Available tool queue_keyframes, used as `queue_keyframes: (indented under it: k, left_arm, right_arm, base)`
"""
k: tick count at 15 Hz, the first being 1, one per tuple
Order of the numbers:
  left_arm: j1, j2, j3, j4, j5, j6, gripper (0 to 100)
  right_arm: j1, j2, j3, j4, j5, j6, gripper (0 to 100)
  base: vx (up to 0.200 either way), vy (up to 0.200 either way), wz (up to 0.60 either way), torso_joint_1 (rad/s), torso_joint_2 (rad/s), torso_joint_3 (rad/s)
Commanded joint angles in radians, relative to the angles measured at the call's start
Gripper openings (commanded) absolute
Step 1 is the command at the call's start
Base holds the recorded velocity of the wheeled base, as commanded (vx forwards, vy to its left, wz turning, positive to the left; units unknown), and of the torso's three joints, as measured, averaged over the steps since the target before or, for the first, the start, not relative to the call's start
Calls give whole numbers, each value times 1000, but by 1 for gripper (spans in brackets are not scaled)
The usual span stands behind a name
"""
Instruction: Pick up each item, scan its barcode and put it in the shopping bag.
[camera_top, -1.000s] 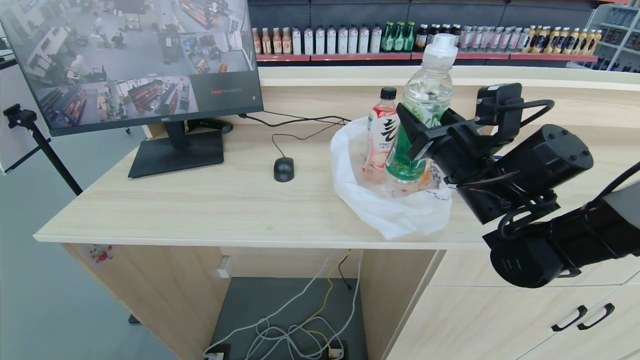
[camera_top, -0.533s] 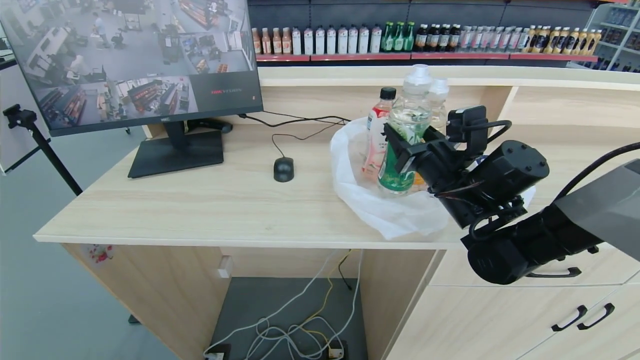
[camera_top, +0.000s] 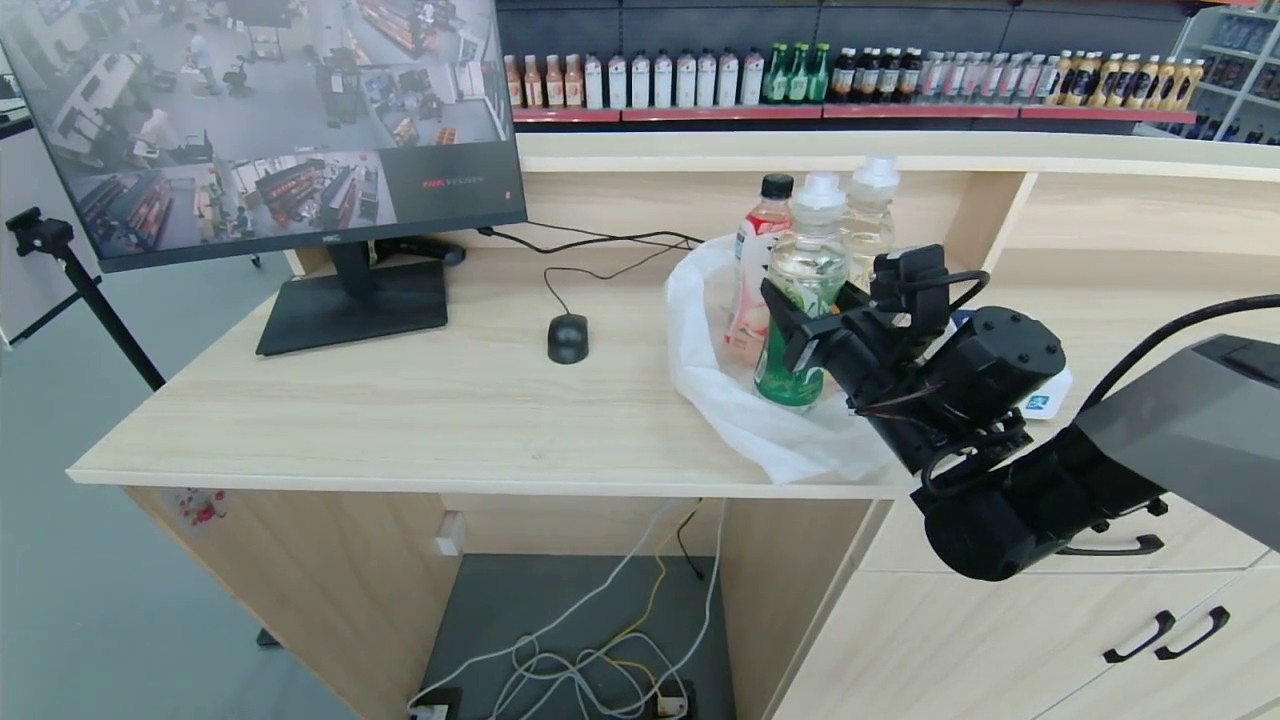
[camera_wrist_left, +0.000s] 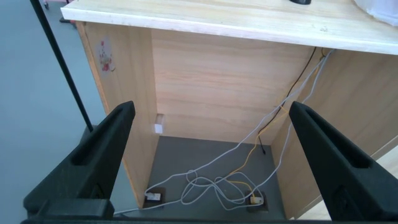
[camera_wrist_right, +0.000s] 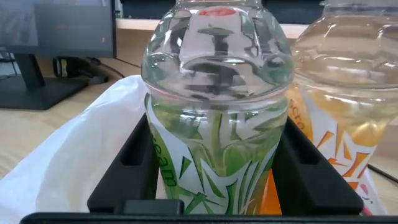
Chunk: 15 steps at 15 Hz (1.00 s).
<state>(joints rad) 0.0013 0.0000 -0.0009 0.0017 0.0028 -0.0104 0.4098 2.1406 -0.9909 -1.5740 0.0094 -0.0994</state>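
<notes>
1. Light wooden counter (camera_top: 420, 400): we see the white plastic shopping bag (camera_top: 770, 435) lying open on it.
2. Black right gripper (camera_top: 800, 325): clamped around the clear green-labelled bottle (camera_top: 805, 270), which we find upright at the bag's mouth.
3. Black left gripper (camera_wrist_left: 211, 149): jaws spread wide, holding nothing.

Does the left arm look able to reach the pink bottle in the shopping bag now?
Probably not directly: the left gripper, jaws open, hangs just in front of the counter top, well to the left of the pink bottle in the shopping bag.

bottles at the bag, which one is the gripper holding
The green-labelled bottle, clamped in the right gripper; the black-capped pink bottle and the orange-labelled bottle stand ungripped beside it.
</notes>
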Motion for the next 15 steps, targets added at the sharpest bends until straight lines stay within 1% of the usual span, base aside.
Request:
queue_keyframes:
  k: [1,6,15]
  left_arm:
    - [0,0,-1,0,0,0,100]
    - [0,0,-1,0,0,0,100]
    - [0,0,-1,0,0,-2,100]
  right_arm:
    - [0,8,23,3,0,0,0]
    - [4,13,66,3,0,-2,0]
    - [9,-5,83,3,0,0,0]
  base:
    - [0,0,0,0,0,0]
    - [0,0,0,0,0,0]
    - [0,0,0,0,0,0]
